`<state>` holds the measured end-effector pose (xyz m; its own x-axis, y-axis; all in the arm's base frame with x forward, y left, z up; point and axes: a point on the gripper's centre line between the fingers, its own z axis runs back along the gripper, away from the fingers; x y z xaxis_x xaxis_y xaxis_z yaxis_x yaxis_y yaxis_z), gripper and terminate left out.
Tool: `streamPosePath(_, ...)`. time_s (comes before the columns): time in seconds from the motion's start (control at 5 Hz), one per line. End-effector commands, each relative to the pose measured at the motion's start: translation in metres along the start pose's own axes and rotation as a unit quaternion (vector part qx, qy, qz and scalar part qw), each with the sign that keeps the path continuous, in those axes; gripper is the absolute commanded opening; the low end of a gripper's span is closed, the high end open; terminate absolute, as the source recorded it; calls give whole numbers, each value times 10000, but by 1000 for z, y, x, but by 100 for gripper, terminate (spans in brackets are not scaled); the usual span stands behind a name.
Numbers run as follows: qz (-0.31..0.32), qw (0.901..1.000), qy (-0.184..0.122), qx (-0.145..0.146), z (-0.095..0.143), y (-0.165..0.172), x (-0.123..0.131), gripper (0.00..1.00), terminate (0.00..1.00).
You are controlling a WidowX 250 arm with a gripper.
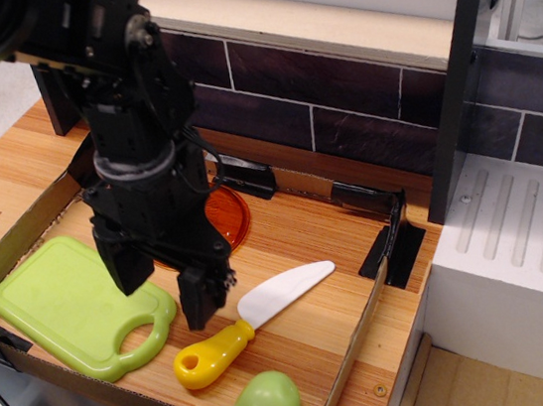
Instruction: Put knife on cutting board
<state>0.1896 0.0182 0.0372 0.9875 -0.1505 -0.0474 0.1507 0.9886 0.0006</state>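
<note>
The knife [253, 326] is lying lower centre, not yet grasped. The gripper [163, 292], fingers spread, is hovering between it and the board [65, 305]; grasp and transfer remain.

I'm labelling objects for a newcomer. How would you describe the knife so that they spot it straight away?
Look in the shallow wooden tray under the black gripper. Near its front edge, between the light green cutting board and a green egg-shaped lump, lies the knife. It alone has a white curved blade and a chunky yellow handle.
</note>
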Motion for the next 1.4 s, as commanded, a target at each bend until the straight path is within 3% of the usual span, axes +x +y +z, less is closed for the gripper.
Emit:
streamPosePath(0.0,-129,9998,4,128,-10,-7,-7,100,0)
streamPosePath(0.8,2,9991,21,419,-34,-6,-3,100,0)
streamPosePath(1.2,62,9993,109,354,-29,-13,2,100,0)
